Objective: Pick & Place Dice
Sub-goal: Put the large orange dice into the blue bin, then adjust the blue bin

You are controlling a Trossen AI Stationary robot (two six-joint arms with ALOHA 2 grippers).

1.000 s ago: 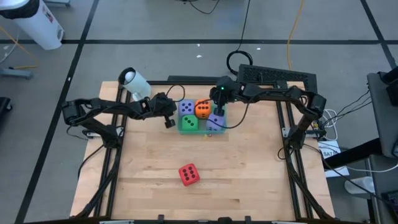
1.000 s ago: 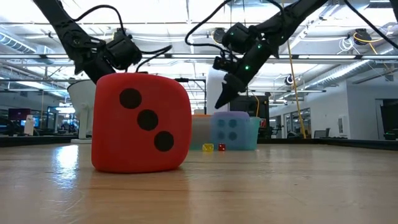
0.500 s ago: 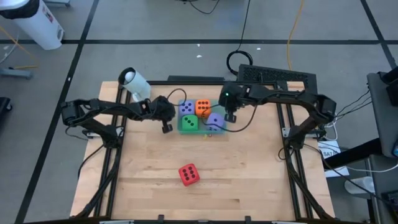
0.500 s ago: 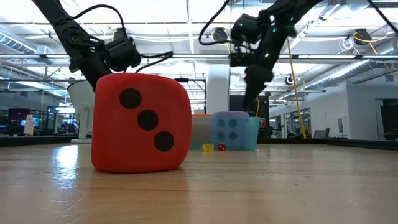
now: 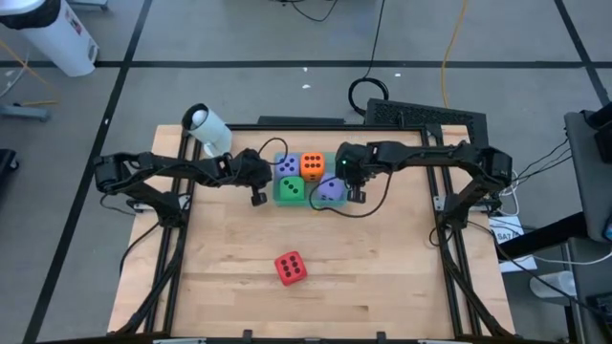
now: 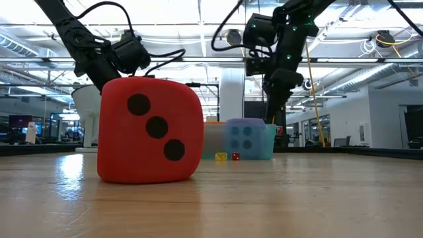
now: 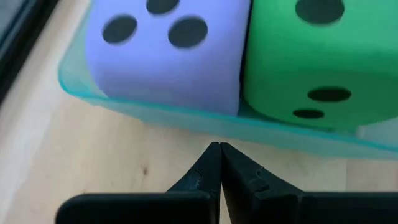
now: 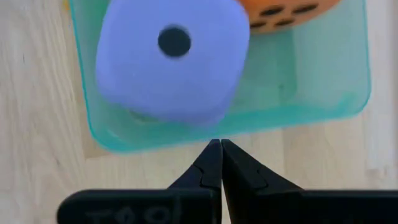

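My left gripper (image 7: pixel 219 149) and right gripper (image 8: pixel 221 146) hung closed and empty beside the teal tray (image 5: pixel 337 203) holding four dice. The red die (image 5: pixel 291 268) sat alone near the table's front edge. It looked soft and light; I'd pinch opposite flat faces.

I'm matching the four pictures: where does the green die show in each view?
High view: green die in the teal tray, at its front-left corner.
Low view: not visible; the red die fills the foreground.
Left wrist view: upper right, beside a purple die.
Right wrist view: a sliver at the top left, beyond a purple die.
Shared landmark: the teal tray.
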